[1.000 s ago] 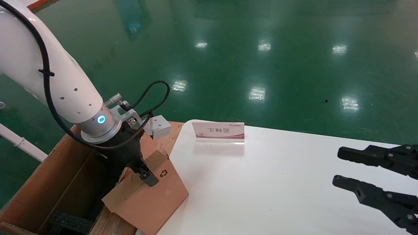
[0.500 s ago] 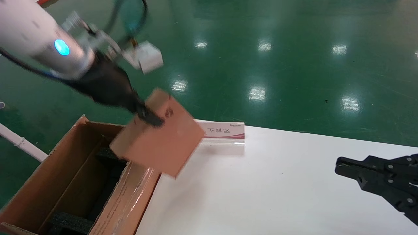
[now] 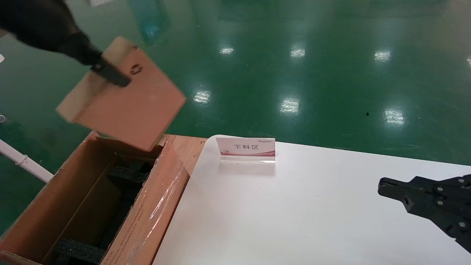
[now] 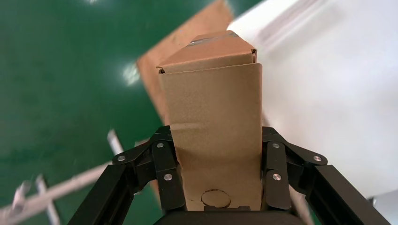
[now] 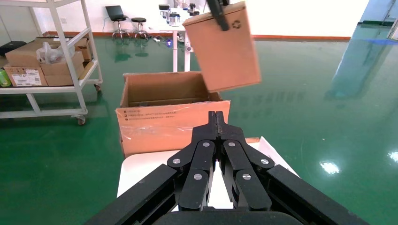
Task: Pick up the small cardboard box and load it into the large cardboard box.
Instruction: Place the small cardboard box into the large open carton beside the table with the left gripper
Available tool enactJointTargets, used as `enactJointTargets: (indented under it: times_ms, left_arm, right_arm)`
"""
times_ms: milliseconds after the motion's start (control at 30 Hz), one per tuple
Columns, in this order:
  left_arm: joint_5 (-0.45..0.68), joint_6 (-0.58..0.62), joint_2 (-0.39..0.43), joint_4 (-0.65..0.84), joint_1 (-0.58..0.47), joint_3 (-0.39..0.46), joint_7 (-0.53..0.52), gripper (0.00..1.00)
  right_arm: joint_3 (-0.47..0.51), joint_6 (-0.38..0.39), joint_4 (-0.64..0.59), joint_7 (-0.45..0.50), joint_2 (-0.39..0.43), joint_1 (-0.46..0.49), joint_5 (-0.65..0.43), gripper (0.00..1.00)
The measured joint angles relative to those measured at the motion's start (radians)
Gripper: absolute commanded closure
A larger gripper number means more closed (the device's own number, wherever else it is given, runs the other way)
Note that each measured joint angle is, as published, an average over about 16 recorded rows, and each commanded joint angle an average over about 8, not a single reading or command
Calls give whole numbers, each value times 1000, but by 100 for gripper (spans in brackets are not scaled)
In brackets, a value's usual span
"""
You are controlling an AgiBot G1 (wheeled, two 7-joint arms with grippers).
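My left gripper [image 3: 110, 75] is shut on the small cardboard box [image 3: 128, 99], a slim pinkish-brown box with a black recycling symbol. It holds the box tilted in the air, high above the far end of the large cardboard box [image 3: 154, 206]. That open brown carton with taped flaps and black foam inside stands left of the table. In the left wrist view the small box [image 4: 211, 126] sits between both fingers of the left gripper [image 4: 217, 136]. In the right wrist view the small box [image 5: 225, 47] hangs above the large box [image 5: 169, 122]. My right gripper [image 3: 384, 183] is shut and empty over the table's right side, also shown in its own view [image 5: 216, 115].
A white table [image 3: 294, 213] carries a small sign stand [image 3: 245, 147] near its far left corner. A white pipe [image 3: 22, 162] runs left of the carton. A shelf rack with boxes [image 5: 47, 61] stands beyond on the green floor.
My left arm has lifted the small box from the carton's rim up and to the left, well above it. My right gripper has gone from open to shut.
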Motion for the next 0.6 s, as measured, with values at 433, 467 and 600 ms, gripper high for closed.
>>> enactJointTargets:
  times_ms: [433, 467, 600]
  left_arm:
    - [-106, -1, -8, 42, -64, 365, 38, 100]
    - [-115, -3, -10, 44, -62, 385, 38, 100]
    - [-144, -16, -18, 54, -47, 445, 40, 100]
  right_arm:
    - [-1, 0, 0, 0, 0, 0, 1, 0]
    - [-1, 0, 0, 0, 0, 0, 1, 0]
    - [-1, 0, 0, -1, 0, 0, 1, 0]
